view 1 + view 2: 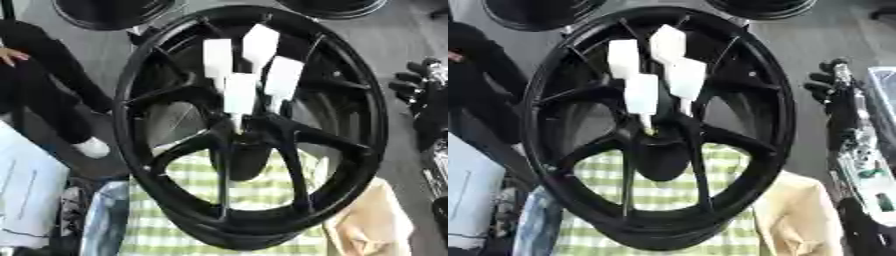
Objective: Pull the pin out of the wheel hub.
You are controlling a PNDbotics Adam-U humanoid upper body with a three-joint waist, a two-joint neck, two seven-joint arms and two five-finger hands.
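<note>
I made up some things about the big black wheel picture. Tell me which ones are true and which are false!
1. The wheel is black. True.
2. Four white pins stick out of the hub. True.
3. The right hand is holding a pin. False: it is off to the wheel's right, touching no pin.
4. A red cloth lies under the wheel. False: the cloth is green and white checked.
5. The left hand is on the rim. False: it is not in view.

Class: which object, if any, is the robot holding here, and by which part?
Nothing is held. The right hand hangs beside the wheel, clear of the white-handled pins; no left hand shows.
</note>
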